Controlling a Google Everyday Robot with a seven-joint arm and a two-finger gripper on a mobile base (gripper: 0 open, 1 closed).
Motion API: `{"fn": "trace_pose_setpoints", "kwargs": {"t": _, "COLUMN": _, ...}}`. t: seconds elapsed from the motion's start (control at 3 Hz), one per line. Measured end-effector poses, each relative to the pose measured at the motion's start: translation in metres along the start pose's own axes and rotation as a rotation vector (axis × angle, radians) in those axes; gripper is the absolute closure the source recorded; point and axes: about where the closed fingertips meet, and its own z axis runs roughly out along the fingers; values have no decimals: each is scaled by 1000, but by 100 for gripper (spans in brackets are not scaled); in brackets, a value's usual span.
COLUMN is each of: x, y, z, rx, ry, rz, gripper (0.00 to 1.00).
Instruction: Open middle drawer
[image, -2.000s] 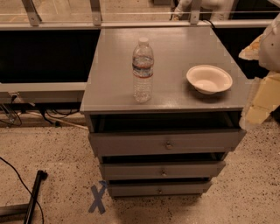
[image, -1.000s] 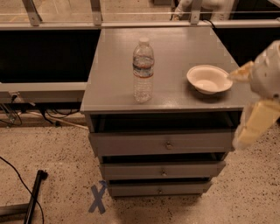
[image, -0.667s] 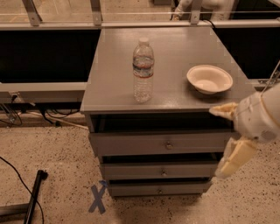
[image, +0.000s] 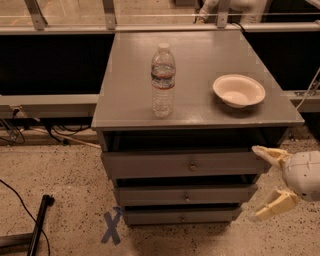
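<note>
The cabinet (image: 200, 125) has the middle drawer (image: 150, 195) second down, under the tabletop's front edge. The gripper (image: 256, 183) hangs below the front right corner with its fingers spread wide. The knob (image: 187, 198) is sideways from it, under mid-edge.

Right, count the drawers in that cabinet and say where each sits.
3, stacked under the tabletop: top drawer, middle drawer beneath it, bottom drawer nearest the floor. None look hidden. The gripper hangs open beside them, at the view's right.
</note>
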Motion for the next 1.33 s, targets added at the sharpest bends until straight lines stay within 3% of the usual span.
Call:
{"fn": "trace_pose_setpoints", "kwargs": {"t": 0.33, "x": 2, "y": -1, "z": 8, "rx": 16, "ry": 99, "rz": 4, "gripper": 0}}
{"fn": "trace_pose_setpoints", "kwargs": {"t": 0.67, "x": 27, "y": -3, "z": 36, "rx": 46, "ry": 113, "rz": 3, "gripper": 0}}
{"fn": "trace_pose_setpoints", "kwargs": {"t": 1.0, "x": 54, "y": -1, "z": 39, "rx": 126, "ry": 47, "rz": -74, "gripper": 0}}
{"fn": "trace_pose_setpoints", "kwargs": {"t": 1.33, "x": 59, "y": 3, "z": 33, "rx": 139, "ry": 46, "rz": -144, "gripper": 0}}
